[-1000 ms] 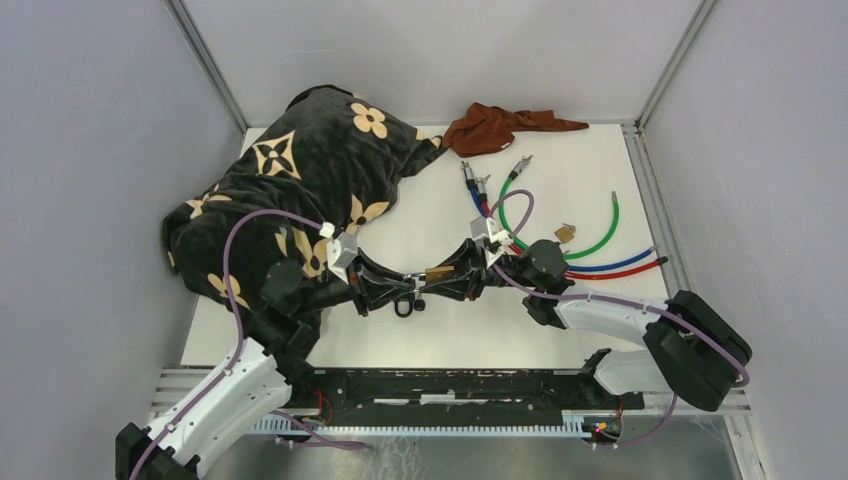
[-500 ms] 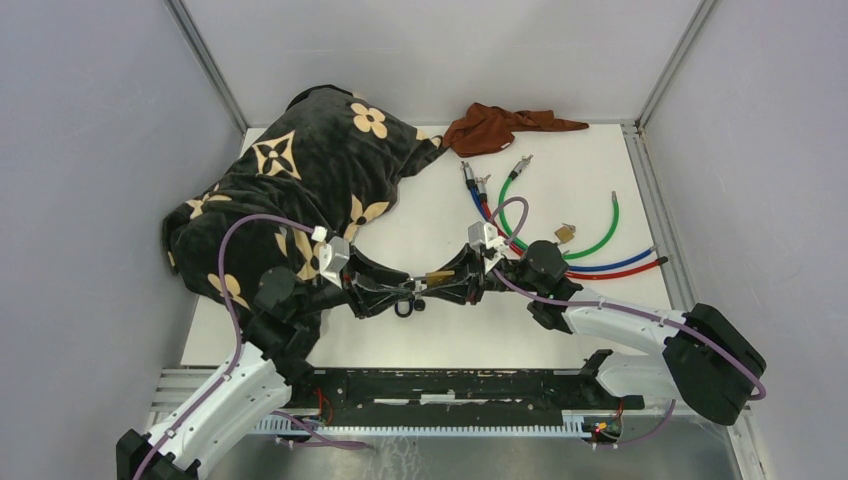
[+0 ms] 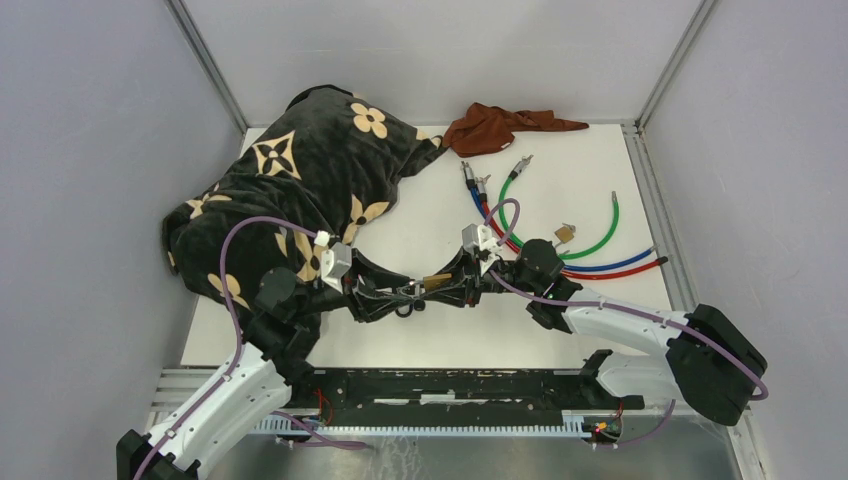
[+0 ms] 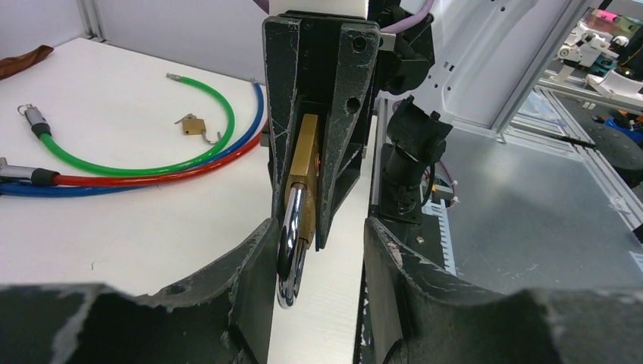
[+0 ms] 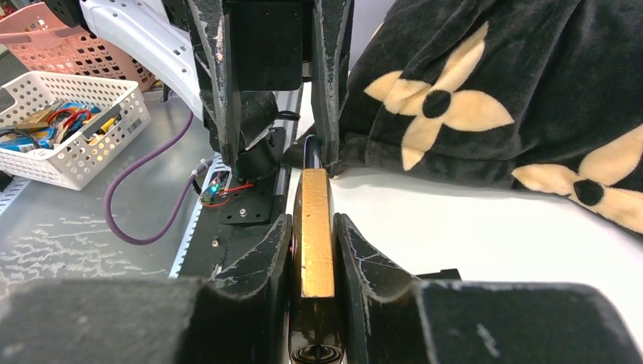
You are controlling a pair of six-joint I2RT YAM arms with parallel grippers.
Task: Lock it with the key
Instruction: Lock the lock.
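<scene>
Found both arms meeting tip to tip, well above the near middle of the tabletop point(image 3: 450, 330). Found right pincer point(image 5: 313, 224) clamped on the flat sides of the brass padlock point(image 4: 305, 163), holding it clear of the surface with the steel shackle point(image 4: 290, 243) pointed toward the left arm. Judged this a bracing grip, meant to keep the body from turning while the other arm works on it. Found left pincer point(image 4: 320, 227) with jaws apart, one to each side of the shackle, gripping nothing (contact with either finger not confirmed from the wrist view). Saw no key in either pincer and none standing out of the lock. Could not tell whether the shackle is seated or sprung. Judged the locking step unfinished on that evidence, with the key to be located first.

Further out on the right, noted a second, small padlock point(image 4: 193, 125) lying flat on the tabletop with something thin at it, possibly a key, too small to confirm. Noted coloured cables point(image 4: 152, 164) looped just beside it, well apart from the held lock; judged them spare stock, not in play. Noted a dark flowered blanket point(image 3: 300, 170) heaped over the far left and reaching down beside the left arm; flagged as a snag risk for that arm. Noted a brown cloth point(image 3: 500, 125) at the far edge, clear of both arms.
</scene>
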